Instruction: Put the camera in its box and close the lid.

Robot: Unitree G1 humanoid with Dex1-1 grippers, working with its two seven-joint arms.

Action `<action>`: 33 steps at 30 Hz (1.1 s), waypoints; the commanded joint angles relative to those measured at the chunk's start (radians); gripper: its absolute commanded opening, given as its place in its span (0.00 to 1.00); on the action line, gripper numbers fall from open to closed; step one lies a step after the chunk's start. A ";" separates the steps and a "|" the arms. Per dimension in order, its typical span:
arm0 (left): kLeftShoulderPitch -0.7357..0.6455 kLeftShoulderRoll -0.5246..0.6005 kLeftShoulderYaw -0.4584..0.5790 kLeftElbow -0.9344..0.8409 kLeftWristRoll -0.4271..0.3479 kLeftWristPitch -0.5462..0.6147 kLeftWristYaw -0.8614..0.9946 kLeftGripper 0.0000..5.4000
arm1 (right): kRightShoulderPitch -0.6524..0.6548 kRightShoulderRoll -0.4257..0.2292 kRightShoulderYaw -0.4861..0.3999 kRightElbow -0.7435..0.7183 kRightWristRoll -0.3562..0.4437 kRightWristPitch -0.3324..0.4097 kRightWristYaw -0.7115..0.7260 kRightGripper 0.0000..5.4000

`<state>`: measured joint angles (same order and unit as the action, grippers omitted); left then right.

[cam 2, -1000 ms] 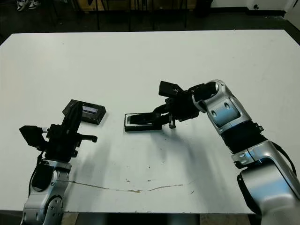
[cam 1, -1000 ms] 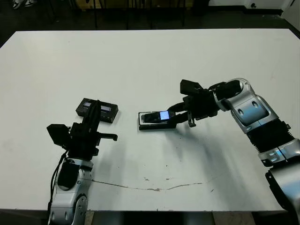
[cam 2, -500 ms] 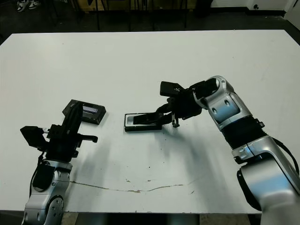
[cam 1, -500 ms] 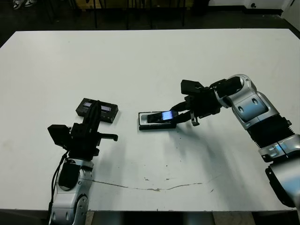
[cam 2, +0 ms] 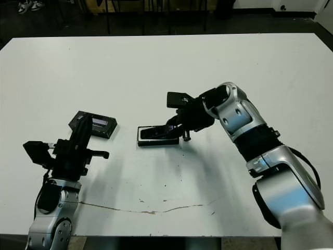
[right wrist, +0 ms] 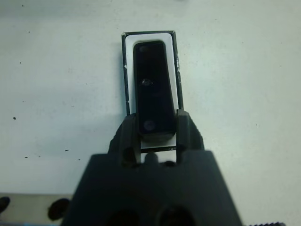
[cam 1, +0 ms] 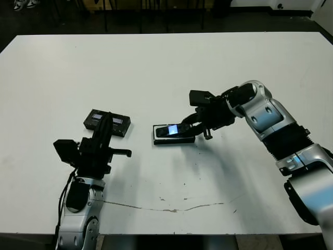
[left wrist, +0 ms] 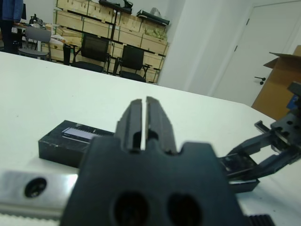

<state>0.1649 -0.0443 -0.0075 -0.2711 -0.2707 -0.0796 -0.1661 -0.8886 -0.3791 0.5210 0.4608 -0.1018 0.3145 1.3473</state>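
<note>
The box (cam 1: 158, 140), a black tray with a white lining (right wrist: 126, 61), lies at the table's middle. The camera (cam 1: 171, 130), flat and black with a bluish shine, lies lengthwise over the lining (right wrist: 151, 89). Its end nearest my right gripper looks slightly raised. My right gripper (cam 1: 188, 125) is shut on that end, one finger (right wrist: 128, 129) on each long side. The lid (cam 1: 115, 123), black with a pale strip, lies to the left of the box (left wrist: 70, 139). My left gripper (left wrist: 143, 102) is shut and empty, pointing over the lid from its near side.
A thin brown mark (cam 1: 171, 209) runs across the white table near its front edge. Beyond the table's far side stand chairs (left wrist: 96, 52), shelves of crates (left wrist: 122, 30), a door (left wrist: 270, 52) and a cardboard box (left wrist: 288, 59).
My right gripper has carried the camera to the left, so that it lies further along over the box. The left arm and the lid have not moved.
</note>
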 commanded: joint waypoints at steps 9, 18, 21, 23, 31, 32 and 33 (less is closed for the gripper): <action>0.012 0.007 -0.001 0.007 0.007 0.013 0.007 0.00 | -0.020 -0.011 0.005 0.077 0.013 -0.164 0.112 0.25; 0.010 0.009 -0.002 0.011 0.014 0.009 0.007 0.00 | -0.010 -0.100 -0.100 0.048 0.023 -0.289 0.073 0.54; 0.011 0.007 -0.001 0.009 0.008 0.013 0.008 0.00 | -0.003 -0.134 -0.132 -0.005 0.028 -0.263 0.055 0.64; 0.012 0.007 0.000 0.010 0.007 0.013 0.008 0.00 | 0.003 -0.154 -0.152 -0.043 0.028 -0.238 0.036 0.70; 0.013 0.008 -0.001 0.015 0.011 0.006 0.006 0.00 | 0.070 -0.187 -0.271 -0.184 0.125 -0.097 -0.035 0.96; 0.013 0.007 -0.001 0.015 0.011 0.005 0.007 0.00 | 0.096 -0.182 -0.298 -0.219 0.146 -0.037 -0.070 1.00; 0.013 0.007 0.000 0.016 0.012 0.004 0.007 0.00 | 0.137 -0.169 -0.337 -0.265 0.174 0.015 -0.119 1.00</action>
<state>0.1642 -0.0426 -0.0110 -0.2706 -0.2697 -0.0811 -0.1633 -0.8112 -0.5526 0.2176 0.2372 0.0459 0.2661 1.2731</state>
